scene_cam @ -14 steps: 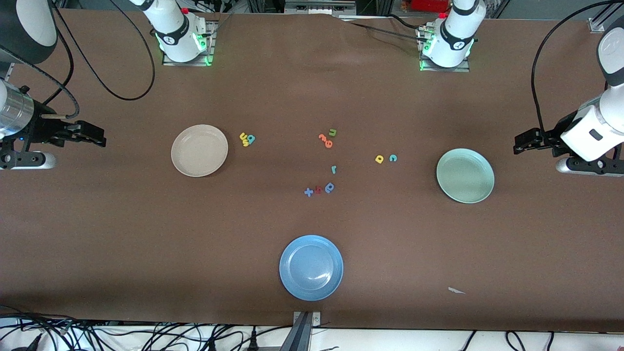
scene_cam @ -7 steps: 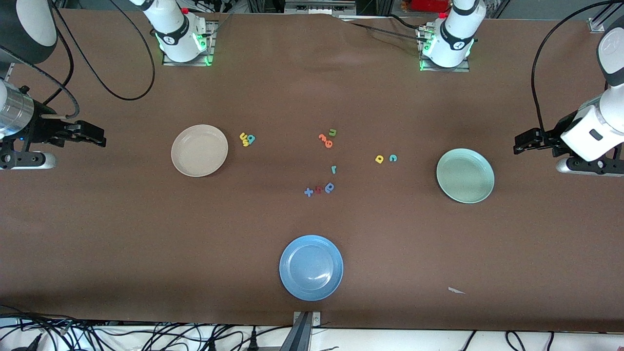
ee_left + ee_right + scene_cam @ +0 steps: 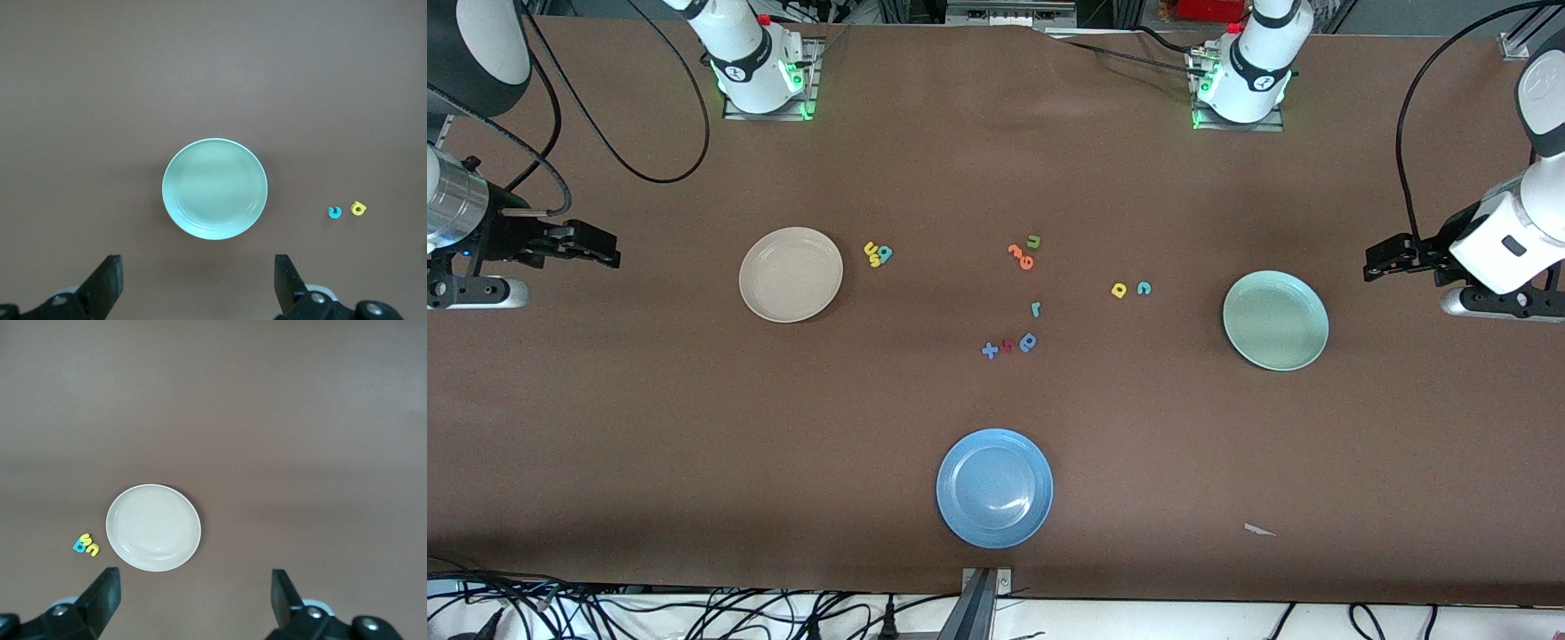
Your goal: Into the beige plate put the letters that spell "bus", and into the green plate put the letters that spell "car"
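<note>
The beige plate (image 3: 791, 274) lies toward the right arm's end of the table, holding nothing. Beside it cluster the yellow "u" (image 3: 870, 248), the yellow "s" (image 3: 874, 260) and the teal "b" (image 3: 885, 255). The green plate (image 3: 1275, 320) lies toward the left arm's end, also bare. The yellow "a" (image 3: 1119, 290) and the teal "c" (image 3: 1144, 288) lie next to it, and the teal "r" (image 3: 1035, 309) sits mid-table. My left gripper (image 3: 1374, 265) hangs open over the table's end past the green plate (image 3: 215, 189). My right gripper (image 3: 609, 253) hangs open over the other end, past the beige plate (image 3: 153, 527).
A blue plate (image 3: 994, 488) sits nearer the front camera, mid-table. A green "u" (image 3: 1033, 241) and orange pieces (image 3: 1021, 257) lie farther back than the "r". A blue plus (image 3: 989, 350), a red piece (image 3: 1008, 346) and a blue rounded letter (image 3: 1029, 341) lie nearer than it.
</note>
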